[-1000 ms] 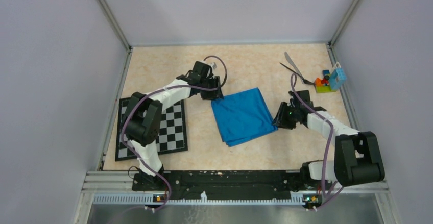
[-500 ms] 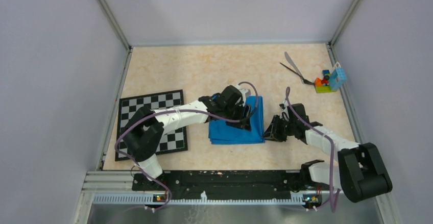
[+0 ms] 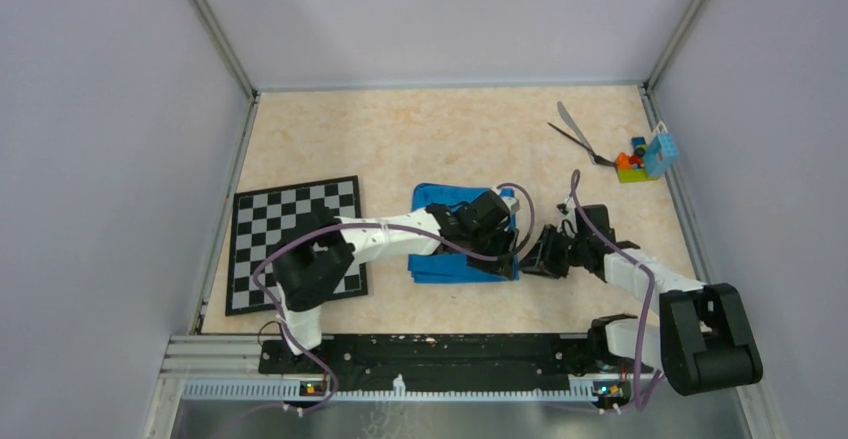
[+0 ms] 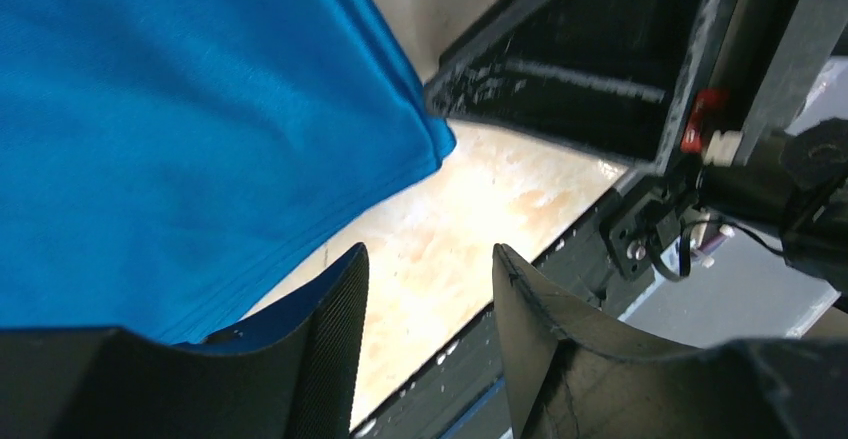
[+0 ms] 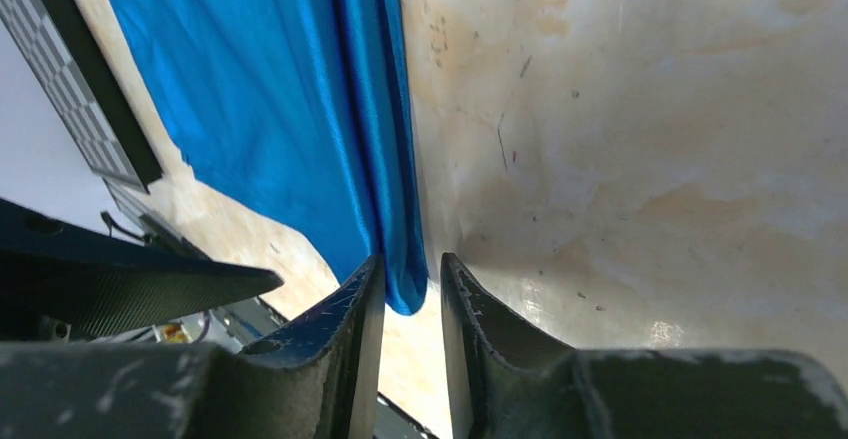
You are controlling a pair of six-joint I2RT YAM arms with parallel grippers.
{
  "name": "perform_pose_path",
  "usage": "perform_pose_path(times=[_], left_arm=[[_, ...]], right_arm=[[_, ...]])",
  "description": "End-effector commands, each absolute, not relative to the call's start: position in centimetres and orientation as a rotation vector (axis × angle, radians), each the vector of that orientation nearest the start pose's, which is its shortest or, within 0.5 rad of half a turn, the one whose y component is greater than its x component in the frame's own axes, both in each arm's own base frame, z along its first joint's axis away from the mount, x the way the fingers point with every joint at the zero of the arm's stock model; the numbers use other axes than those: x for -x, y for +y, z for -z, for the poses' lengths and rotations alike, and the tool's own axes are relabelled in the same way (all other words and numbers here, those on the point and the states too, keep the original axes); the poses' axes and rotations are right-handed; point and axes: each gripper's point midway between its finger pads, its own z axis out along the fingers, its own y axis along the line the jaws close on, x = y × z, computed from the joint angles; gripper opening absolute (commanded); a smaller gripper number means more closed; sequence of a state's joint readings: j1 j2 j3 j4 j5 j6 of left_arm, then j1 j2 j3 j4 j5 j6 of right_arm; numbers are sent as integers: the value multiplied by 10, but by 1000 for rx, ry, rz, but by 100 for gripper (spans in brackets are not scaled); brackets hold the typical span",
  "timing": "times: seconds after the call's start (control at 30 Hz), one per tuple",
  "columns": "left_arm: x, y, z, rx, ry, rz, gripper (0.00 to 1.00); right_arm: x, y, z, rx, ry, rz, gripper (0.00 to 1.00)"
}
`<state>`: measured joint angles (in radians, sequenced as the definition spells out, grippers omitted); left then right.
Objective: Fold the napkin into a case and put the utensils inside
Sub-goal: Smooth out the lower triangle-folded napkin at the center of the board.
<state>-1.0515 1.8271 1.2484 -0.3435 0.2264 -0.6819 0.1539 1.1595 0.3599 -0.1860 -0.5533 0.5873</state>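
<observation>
The folded napkin [image 3: 435, 199] lies flat on the worktop [image 3: 400, 129], partly under the left claw [image 4: 428, 259]. That claw is open, with bare worktop showing between its fingers. The right claw [image 5: 412, 259] is narrowly parted and straddles a corner of the napkin. Whether it pinches the cloth I cannot tell. The utensils [image 3: 578, 137] lie well beyond the right claw.

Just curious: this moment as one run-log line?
napkin: folded flat | left gripper: open above it | right gripper: astride its corner | utensils: untouched
</observation>
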Motion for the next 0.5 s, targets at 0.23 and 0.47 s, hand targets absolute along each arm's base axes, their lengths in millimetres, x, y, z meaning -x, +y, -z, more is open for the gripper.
perform_pose_path(times=[0.23,0.47], left_arm=[[-179,-448,-60,-580,2661,762,47],[-185,-451,-44,-585,2666,649,42]], right_arm=[[-191,153,-23,-291,2594,-1091,7],[-190,154,-23,-283,2594,-1100,0]])
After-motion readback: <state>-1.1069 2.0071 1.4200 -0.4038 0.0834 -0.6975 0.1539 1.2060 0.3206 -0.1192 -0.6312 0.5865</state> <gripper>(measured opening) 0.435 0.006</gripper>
